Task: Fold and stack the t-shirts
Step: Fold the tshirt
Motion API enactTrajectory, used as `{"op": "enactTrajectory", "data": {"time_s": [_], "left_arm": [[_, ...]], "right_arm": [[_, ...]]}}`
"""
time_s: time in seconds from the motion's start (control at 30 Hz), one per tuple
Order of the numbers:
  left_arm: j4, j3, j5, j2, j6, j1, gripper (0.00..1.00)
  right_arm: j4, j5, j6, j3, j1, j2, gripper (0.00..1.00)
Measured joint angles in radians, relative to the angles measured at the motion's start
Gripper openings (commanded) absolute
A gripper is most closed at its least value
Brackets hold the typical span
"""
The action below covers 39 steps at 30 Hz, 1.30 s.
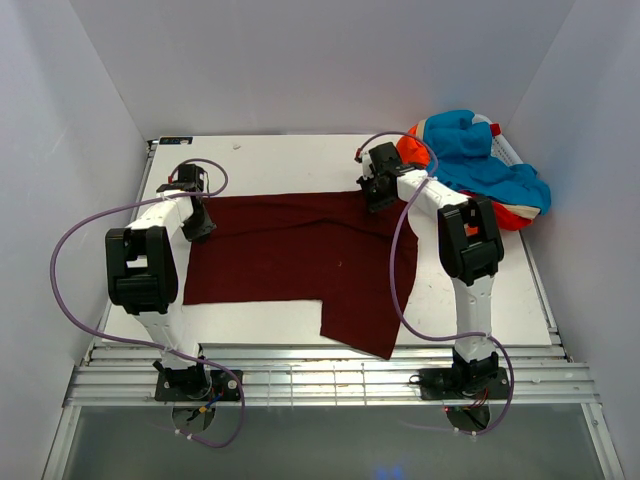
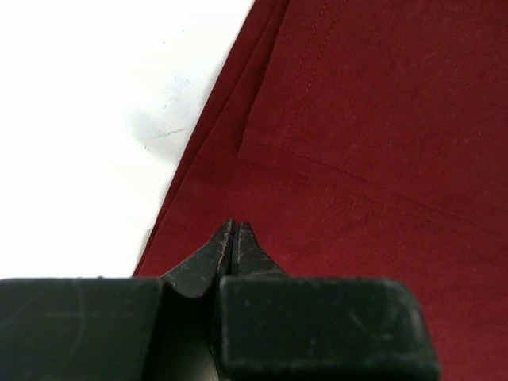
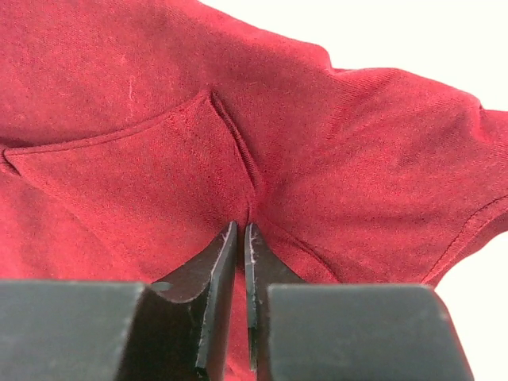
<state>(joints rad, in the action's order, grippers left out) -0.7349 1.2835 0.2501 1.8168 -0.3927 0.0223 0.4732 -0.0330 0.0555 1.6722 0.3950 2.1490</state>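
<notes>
The dark maroon t-shirt (image 1: pixel 290 250) lies spread across the middle of the white table (image 1: pixel 270 160), with one flap hanging toward the near edge. My left gripper (image 1: pixel 203 228) is at the shirt's far left edge. In the left wrist view its jaws (image 2: pixel 235 224) are shut tight, tips over flat maroon cloth (image 2: pixel 357 119), with no cloth seen between them. My right gripper (image 1: pixel 375 195) is at the shirt's far right corner. It (image 3: pixel 241 226) is shut on a pinch of the maroon cloth (image 3: pixel 119 95), and creases run into its tips. The turquoise-blue shirt (image 1: pixel 470 140) and the orange-red shirt (image 1: pixel 515 215) lie heaped at the far right.
White walls close in the table on three sides. A ribbed metal rail (image 1: pixel 330 380) runs along the near edge by the arm bases. Purple cables loop beside both arms. Bare table shows to the left of the shirt (image 2: pixel 95 119).
</notes>
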Motion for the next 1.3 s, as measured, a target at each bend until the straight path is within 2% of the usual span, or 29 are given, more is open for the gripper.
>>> {"op": "enactTrajectory", "data": {"time_s": [0.23,0.4,0.6,0.8,0.87,0.9,1.1,1.3], "left_arm": [[0.002,0.000,-0.003,-0.001,0.001,0.000,0.09],[0.002,-0.002,-0.004,-0.001,0.001,0.000,0.09],[0.002,-0.009,-0.007,-0.001,0.000,0.000,0.09],[0.002,-0.011,-0.013,-0.001,0.000,0.000,0.09],[0.002,-0.011,-0.016,-0.001,0.000,0.000,0.09],[0.002,-0.011,-0.017,-0.001,0.000,0.000,0.09],[0.002,-0.011,-0.027,-0.001,0.000,0.000,0.09],[0.003,-0.011,-0.030,-0.001,0.000,0.000,0.08]], "right_arm": [[0.018,0.006,0.001,-0.007,0.006,-0.032,0.13],[0.045,0.014,0.001,-0.069,0.026,-0.129,0.13],[0.053,0.018,-0.011,-0.231,0.079,-0.266,0.13],[0.053,0.019,-0.042,-0.395,0.141,-0.321,0.14],[0.054,0.023,-0.058,-0.445,0.162,-0.336,0.16],[0.056,0.028,-0.067,-0.466,0.173,-0.343,0.23],[0.092,0.073,-0.108,-0.513,0.230,-0.415,0.38],[0.101,0.135,-0.125,-0.497,0.249,-0.521,0.40]]}}
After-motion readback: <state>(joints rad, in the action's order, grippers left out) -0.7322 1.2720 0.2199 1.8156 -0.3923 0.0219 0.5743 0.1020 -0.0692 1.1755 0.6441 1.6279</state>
